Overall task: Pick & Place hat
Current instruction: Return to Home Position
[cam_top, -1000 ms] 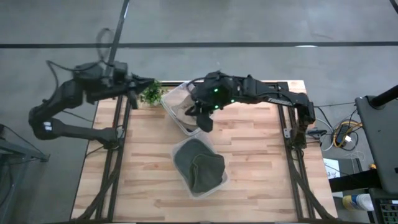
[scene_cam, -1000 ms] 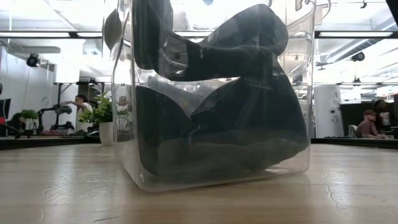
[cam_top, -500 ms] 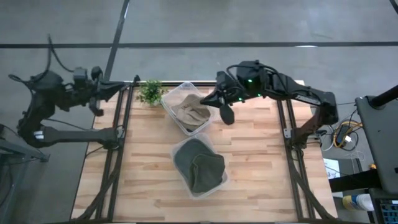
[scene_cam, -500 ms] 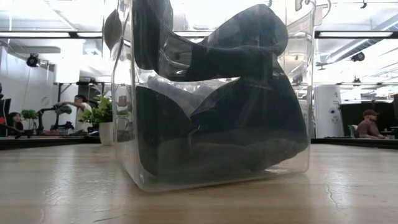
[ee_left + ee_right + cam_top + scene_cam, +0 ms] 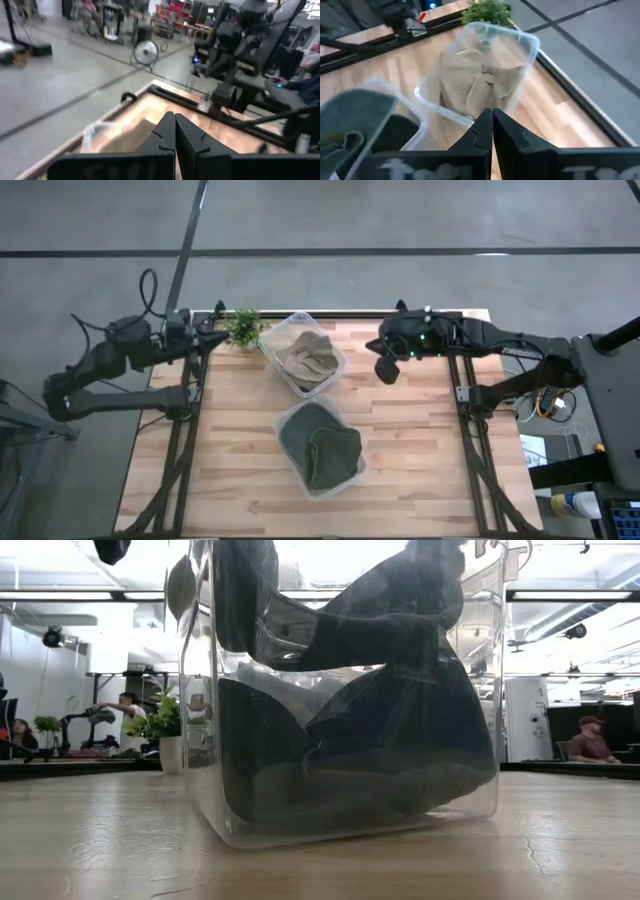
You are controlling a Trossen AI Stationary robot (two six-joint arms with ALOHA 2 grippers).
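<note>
High view: the clear plastic far bin [image 5: 275, 340] holds the tan-brown fabric caps [image 5: 308, 358]. The clear plastic near bin [image 5: 358, 470] holds the dark grey-black caps [image 5: 318, 442]. Both bins sit mid-counter with their long axes running far-left to near-right. The right gripper [image 5: 387, 368] hangs over the light wooden counter [image 5: 420, 440], to the right of the far bin and apart from it. The left gripper [image 5: 212, 338] is at the far-left edge, just beside the small green potted plant [image 5: 241, 327]. For homing, both bins lie inboard of both arms, so I judge a pull-back goes away from them. The right arm is the nearer one to the far bin.

Count: two bins and one plant. The dark caps read as two. I can't split the tan heap into separate caps.

Low view: the near bin's wall fills the frame, with dark fabric packed inside. I see no gripper at counter level.

Left wrist view: the fingers are pressed together with nothing between them. The counter's edge lies ahead and the right arm is farther off.

Right wrist view: the fingers are clenched empty and aimed at the far bin, with the tan caps inside. The near bin with the dark caps is alongside, and the plant is beyond.
</note>
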